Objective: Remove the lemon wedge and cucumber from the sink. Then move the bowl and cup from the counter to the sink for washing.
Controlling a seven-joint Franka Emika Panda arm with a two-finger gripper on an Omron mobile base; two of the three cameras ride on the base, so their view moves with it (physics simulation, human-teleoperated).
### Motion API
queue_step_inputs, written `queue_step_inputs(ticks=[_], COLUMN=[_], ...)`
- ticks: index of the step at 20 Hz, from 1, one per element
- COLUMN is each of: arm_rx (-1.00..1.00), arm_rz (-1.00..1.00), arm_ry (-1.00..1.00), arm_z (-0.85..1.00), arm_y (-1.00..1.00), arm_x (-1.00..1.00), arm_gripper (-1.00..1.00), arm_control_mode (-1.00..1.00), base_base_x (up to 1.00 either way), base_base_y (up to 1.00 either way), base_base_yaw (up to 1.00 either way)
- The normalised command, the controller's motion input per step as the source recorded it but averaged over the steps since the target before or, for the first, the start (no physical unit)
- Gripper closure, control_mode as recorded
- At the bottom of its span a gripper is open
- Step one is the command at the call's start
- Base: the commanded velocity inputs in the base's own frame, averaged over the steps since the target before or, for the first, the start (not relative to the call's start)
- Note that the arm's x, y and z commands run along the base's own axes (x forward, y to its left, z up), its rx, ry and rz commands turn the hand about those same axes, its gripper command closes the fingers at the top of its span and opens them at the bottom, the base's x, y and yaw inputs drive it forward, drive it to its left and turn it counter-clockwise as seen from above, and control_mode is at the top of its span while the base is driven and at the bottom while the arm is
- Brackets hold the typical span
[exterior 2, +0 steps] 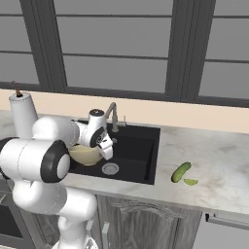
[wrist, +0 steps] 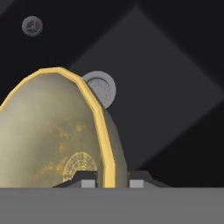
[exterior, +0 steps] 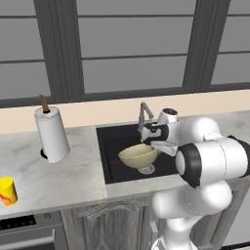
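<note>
Currently my end effector pinches the bowl rim over the sink; thin grip, so a tilt may drop it.

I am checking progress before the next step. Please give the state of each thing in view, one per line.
Two-finger gripper: shut on the bowl's rim.
Wide round tan-olive bowl: held over the sink, tilted.
Black rectangular sink: no produce seen inside.
Short dark green cucumber: lying on the counter.
Tiny yellow-green lemon wedge: beside the cucumber.
Small yellow cup: upright on the light grey marbled counter.
</note>
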Motion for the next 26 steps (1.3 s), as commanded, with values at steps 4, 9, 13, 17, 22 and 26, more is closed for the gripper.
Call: queue_step_inputs(ticks=[4,9,13,17,22,26], arm_rx=[0.00,0.00,0.00,0.00,0.01,0.03], arm_rz=[0.01,0.01,0.01,0.01,0.01,0.01], arm_ry=[0.00,0.00,0.00,0.00,0.00,-0.02], arm_z=[-0.19,-0.18,-0.14,-0.13,-0.15,-0.14], arm_y=[-0.02,0.00,0.00,0.00,0.00,0.00], arm_x=[0.06,0.09,0.11,0.11,0.11,0.13], arm_gripper=[1.00,1.00,1.00,1.00,1.00,1.00], arm_control_mode=[-1.00,-1.00,-1.00,-1.00,-1.00,-1.00], base_base_x=[0.00,0.00,0.00,0.00,0.00,0.00], base_base_y=[0.00,0.00,0.00,0.00,0.00,0.00], base_base_yaw=[0.00,0.00,0.00,0.00,0.00,0.00])
